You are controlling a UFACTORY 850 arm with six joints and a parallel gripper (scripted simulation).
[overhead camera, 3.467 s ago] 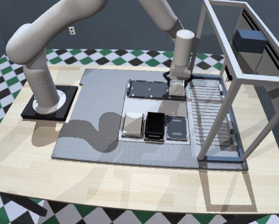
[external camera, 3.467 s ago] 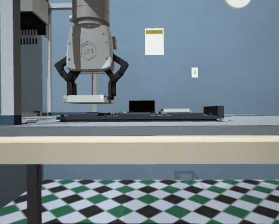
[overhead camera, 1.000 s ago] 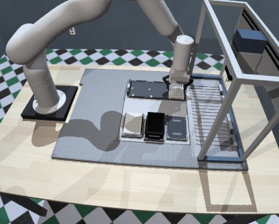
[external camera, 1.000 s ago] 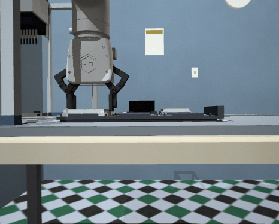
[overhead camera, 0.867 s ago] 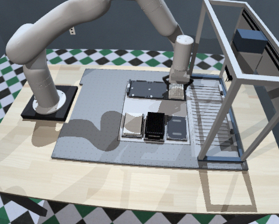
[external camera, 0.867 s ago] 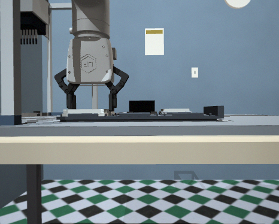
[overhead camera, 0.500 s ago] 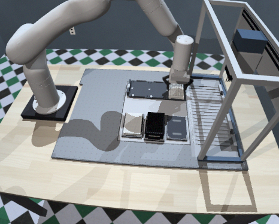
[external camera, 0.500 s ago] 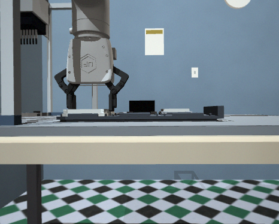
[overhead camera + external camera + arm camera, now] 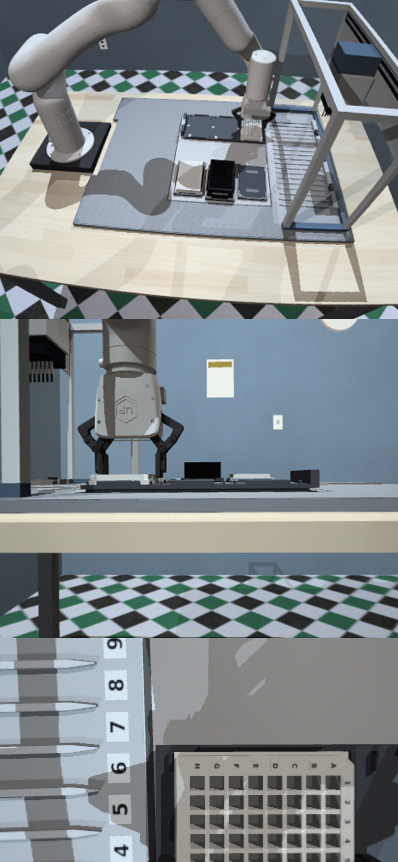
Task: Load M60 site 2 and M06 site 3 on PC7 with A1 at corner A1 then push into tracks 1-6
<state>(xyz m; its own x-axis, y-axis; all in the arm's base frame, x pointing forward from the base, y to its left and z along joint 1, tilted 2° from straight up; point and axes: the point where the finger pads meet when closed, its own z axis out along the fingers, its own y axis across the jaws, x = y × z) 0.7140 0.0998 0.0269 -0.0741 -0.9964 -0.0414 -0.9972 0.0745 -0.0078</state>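
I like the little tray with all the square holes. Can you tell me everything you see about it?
The 96-well plate is a pale, cream-colored rectangle that looks like plastic, filled with a grid of dark square wells. Letters A to H run along one edge and numbers down another. It lies flat on the dark carrier, at the end nearest the numbered rails. The open claw straddles it, fingers wide on either side, not squeezing it.

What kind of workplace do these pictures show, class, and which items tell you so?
Most likely a laboratory automation bench: a well plate lettered by column sits on a plate carrier, beside numbered loading rails under an instrument frame.
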